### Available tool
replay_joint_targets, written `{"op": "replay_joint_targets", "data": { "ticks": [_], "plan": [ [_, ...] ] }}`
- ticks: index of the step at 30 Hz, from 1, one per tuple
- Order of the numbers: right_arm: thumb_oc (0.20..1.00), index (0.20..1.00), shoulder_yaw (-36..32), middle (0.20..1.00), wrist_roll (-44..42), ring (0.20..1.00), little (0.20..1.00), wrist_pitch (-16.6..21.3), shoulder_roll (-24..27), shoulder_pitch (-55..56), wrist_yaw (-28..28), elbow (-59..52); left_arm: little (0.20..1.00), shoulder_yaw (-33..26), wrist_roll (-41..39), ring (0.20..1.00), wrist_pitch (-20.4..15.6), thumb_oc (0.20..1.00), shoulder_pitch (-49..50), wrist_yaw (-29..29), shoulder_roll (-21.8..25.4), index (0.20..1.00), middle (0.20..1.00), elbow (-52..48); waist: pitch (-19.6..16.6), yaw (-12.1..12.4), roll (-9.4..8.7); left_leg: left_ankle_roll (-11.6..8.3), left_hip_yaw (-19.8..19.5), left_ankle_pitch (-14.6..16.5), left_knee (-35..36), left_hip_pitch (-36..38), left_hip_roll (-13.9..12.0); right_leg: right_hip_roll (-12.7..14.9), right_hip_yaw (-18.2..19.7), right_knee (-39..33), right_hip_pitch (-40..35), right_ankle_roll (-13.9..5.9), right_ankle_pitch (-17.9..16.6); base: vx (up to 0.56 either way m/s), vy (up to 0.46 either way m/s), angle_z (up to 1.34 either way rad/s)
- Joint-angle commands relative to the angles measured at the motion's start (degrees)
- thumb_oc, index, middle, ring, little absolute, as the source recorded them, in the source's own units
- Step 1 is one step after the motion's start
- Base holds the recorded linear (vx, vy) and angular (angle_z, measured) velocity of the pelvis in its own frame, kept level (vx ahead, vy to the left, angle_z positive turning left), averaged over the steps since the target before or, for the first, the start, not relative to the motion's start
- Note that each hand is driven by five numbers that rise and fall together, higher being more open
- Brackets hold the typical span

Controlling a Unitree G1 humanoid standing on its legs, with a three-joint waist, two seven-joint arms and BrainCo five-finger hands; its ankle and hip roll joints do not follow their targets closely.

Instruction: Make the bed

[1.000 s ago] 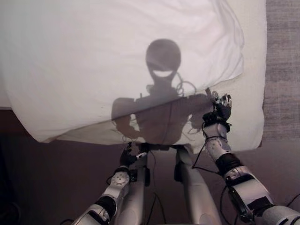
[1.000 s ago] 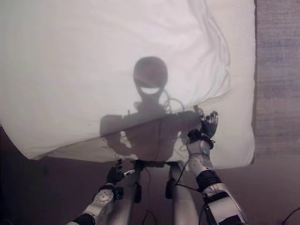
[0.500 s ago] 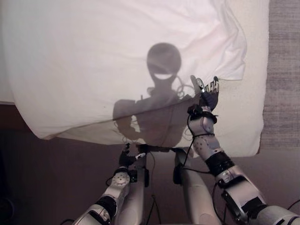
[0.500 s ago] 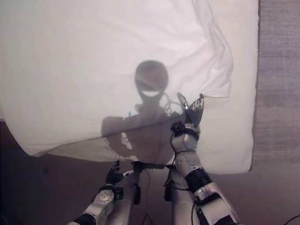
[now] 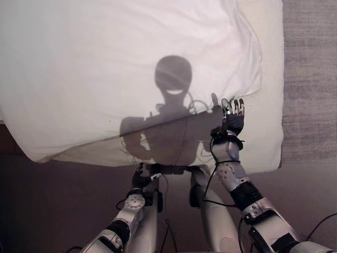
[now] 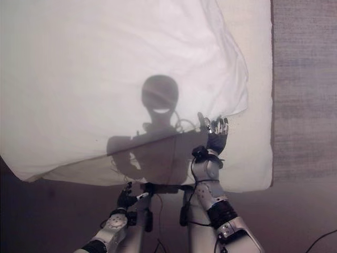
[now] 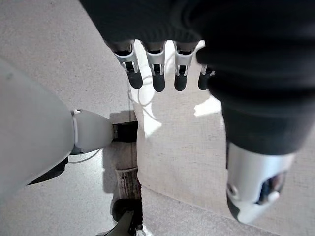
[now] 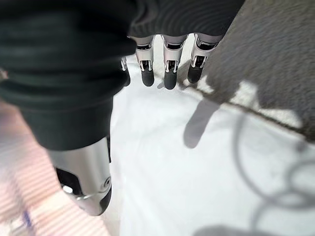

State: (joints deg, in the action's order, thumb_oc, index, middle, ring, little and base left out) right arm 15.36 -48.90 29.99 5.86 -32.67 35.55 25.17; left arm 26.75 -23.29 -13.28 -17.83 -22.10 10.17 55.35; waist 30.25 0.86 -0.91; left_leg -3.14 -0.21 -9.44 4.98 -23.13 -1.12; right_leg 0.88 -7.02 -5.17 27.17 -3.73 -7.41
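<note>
Below the bed's near edge, left to right:

1. Left hand point(image 5: 141, 175). Hangs low, right beside the bed's near edge, over the floor point(image 7: 39, 44). In its own wrist view the fingers point(image 7: 156, 66) hang straight and relaxed with nothing between them and the thumb. Judged idle: it is not helping with the current step.

2. White duvet point(image 5: 105, 63). Lies across most of the bed, its near edge running at a slant from lower left up toward the right, so a wedge of the layer beneath is left bare. The slant suggests the cover is not yet squared to the mattress.

3. Duvet corner point(image 5: 251, 87). Bunched and creased, just beyond the right hand's fingertips and slightly to their outer side. Judged the next thing to be pulled or smoothed.

4. Right hand point(image 5: 232, 118). Raised over the bed, palm toward the cover, fingers point(image 8: 170, 69) extended and slightly spread, thumb apart; holds nothing. Whether the fingertips touch the cloth cannot be told. The open posture suits pressing or sweeping the duvet flat, or reaching for the corner.

5. Under-sheet point(image 5: 268, 105). Exposed past the fingertips on the right, along the mattress side.

6. Grey carpet point(image 5: 310, 79). Beyond the bed's right edge.
</note>
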Motion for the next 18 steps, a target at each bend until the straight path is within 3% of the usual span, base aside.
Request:
{"op": "replay_joint_targets", "data": {
  "ticks": [1, 10, 18],
  "plan": [
    [1.000, 1.000, -3.9, 1.000, -0.2, 1.000, 1.000, 3.8, -0.6, -4.2, 0.6, 0.2, 1.000, -0.5, -0.4, 1.000, -1.5, 1.000, 0.4, -0.6, -0.1, 1.000, 1.000, 1.2, -0.5, 1.1, -1.01, -0.59, -0.5, 1.5, -0.1, 0.4, 1.7, 4.3, 0.6, 4.4, -1.7, -3.80, -1.6, 0.00, 0.000, 0.00],
    [1.000, 1.000, -5.4, 1.000, -5.0, 1.000, 1.000, 3.6, 2.0, -9.6, -5.0, 6.8, 1.000, 0.5, -1.5, 1.000, -2.9, 1.000, 0.3, 1.1, 0.3, 1.000, 1.000, 0.5, -0.5, 2.1, 0.36, -0.68, -1.2, 1.4, 0.0, -0.8, 2.0, 4.7, 0.0, 4.5, -0.8, -3.85, -1.5, 0.00, -0.001, 0.02],
    [1.000, 1.000, -5.4, 1.000, -6.2, 1.000, 1.000, 1.2, 6.4, -16.4, -7.5, 13.4, 1.000, 1.4, -1.5, 1.000, -3.2, 1.000, 0.6, 2.5, 1.1, 1.000, 1.000, -0.2, -0.5, 3.5, 1.09, -0.68, -1.6, 1.2, 0.0, -1.4, 2.0, 4.8, -0.5, 4.7, -0.3, -3.92, -1.4, 0.00, -0.001, 0.04]
  ]
}}
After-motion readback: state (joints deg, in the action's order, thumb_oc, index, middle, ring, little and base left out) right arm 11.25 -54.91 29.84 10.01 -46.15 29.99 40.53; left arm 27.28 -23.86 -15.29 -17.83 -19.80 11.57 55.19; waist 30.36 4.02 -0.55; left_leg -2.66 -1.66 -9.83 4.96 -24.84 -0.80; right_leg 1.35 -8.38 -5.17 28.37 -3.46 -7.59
